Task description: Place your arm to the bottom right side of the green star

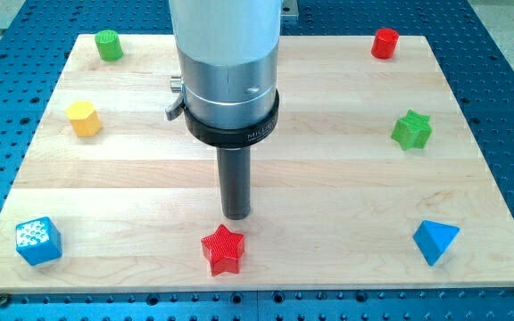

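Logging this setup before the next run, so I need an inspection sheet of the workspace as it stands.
Surface: wooden board on a blue perforated table.
Job's things: green star near the view's right edge; my tip is far to its left, just above the red star, apart from it.
Clutter: green cylinder, red cylinder, yellow block, blue cube, blue triangular block.
Jaws: none, rod only.
Cables: nothing seen.
Surroundings: nothing seen beyond the table.
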Tool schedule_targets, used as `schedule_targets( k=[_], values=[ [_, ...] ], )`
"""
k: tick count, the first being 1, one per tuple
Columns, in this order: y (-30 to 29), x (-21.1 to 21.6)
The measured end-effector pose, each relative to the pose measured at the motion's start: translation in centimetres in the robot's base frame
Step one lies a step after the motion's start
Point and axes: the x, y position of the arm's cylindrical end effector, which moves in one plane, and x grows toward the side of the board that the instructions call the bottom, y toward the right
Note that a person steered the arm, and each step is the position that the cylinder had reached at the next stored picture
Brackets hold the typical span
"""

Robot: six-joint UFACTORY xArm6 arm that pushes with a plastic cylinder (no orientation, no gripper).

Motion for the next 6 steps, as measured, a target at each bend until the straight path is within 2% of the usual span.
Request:
schedule_targets(
  k=[3,4,5,6],
  values=[
    [-0.1,0.0],
    [1.6,-1.9],
    [8.2,-3.2],
    [13.5,-2.9]
  ],
)
